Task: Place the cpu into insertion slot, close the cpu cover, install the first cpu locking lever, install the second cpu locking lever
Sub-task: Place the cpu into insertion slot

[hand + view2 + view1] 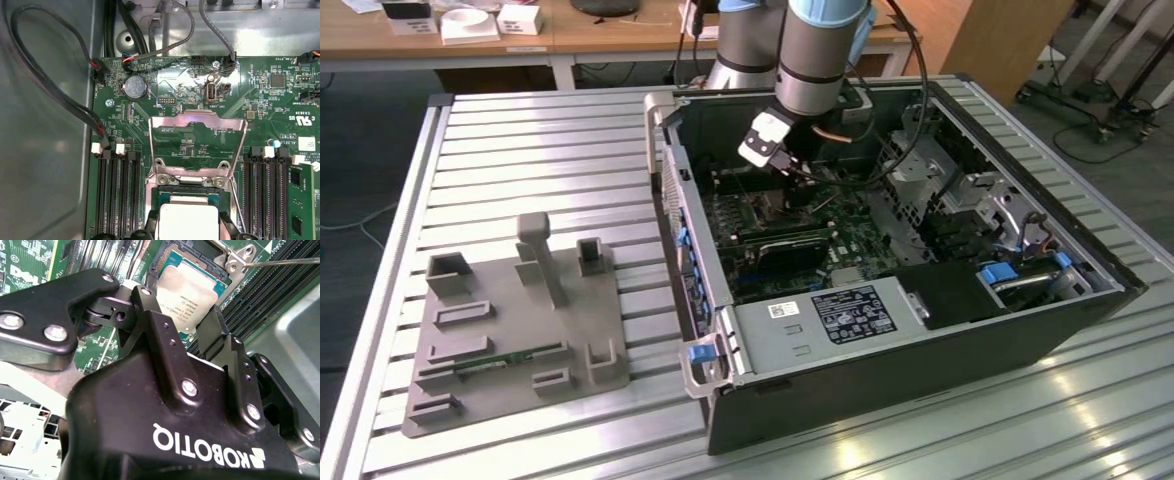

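The cpu [188, 220] with its silvery top is held just above the insertion slot [165, 192] on the green board. My gripper [187, 231] is right over it, a black finger [150, 307] tight against each of two opposite edges of the cpu [187, 290]. The cpu cover [170, 120], a thin metal frame, stands swung open beyond the socket's hinge. A thin wire locking lever [280, 261] sticks out sideways from the slot's corner. In the exterior view my gripper [781, 170] reaches down inside the open computer case [881, 350].
Long black memory slots [117, 195] run along both sides of the socket. Cables [60, 95] loop along the case wall, and a coin battery [135, 86] sits on the board. At the exterior view's left a grey fixture [520, 330] stands on the slatted table [534, 150].
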You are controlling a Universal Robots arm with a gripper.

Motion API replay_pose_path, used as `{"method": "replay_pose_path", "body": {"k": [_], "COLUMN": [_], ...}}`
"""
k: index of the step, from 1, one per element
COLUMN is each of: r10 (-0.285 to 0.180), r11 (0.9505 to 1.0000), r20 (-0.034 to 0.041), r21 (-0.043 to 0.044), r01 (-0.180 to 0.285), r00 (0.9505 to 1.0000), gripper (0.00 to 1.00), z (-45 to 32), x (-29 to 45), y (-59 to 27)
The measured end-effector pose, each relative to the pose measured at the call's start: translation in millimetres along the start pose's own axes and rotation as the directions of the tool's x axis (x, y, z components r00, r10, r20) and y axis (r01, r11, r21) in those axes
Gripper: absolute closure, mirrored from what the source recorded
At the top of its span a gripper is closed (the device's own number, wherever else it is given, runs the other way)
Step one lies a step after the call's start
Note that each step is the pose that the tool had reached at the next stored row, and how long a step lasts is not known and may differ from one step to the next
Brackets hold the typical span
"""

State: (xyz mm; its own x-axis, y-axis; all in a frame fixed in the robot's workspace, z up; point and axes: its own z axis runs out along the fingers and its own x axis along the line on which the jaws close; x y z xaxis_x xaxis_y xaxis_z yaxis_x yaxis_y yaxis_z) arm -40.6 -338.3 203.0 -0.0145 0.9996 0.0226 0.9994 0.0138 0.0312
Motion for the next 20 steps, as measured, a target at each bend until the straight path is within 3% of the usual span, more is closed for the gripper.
{"method": "replay_pose_path", "body": {"k": [4,8,20], "r10": [0.0,0.0,0.003], "r11": [1.0,0.9999,0.9999], "r20": [0.0001,0.0,0.0006], "r21": [0.0022,0.0125,0.0132], "r01": [0.0,0.0,-0.003], "r00": [1.0,1.0,1.0], "gripper": [0.46,0.46,0.46], "z": [0.3,2.6,6.1], "x": [-0.1,-0.1,-1.9], "y": [0.1,-0.1,-0.6]}}
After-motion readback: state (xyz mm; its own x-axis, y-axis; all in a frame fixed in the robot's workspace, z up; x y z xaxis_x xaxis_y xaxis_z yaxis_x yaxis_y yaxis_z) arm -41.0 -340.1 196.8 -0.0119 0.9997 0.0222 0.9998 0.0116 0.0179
